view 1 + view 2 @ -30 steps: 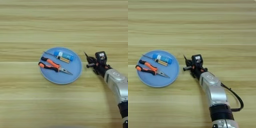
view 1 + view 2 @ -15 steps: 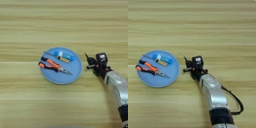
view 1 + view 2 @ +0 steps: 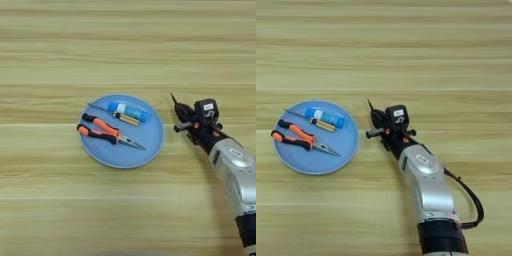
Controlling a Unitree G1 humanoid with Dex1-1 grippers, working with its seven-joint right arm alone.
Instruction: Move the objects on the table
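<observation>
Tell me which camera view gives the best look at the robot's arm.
The right eye view: the right arm shows whole, from the gripper beside the blue plate down past the silver forearm to its black cable. The left eye view crops the forearm at the picture's right edge.

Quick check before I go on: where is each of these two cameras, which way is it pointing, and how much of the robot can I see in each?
Left eye view: on the head, looking down on the table; silver forearm and right gripper at the right edge.
Right eye view: same head, aimed down, reaching further right; whole forearm rising from the bottom edge.
Both share the blue plate holding pliers, tube and pen.
</observation>
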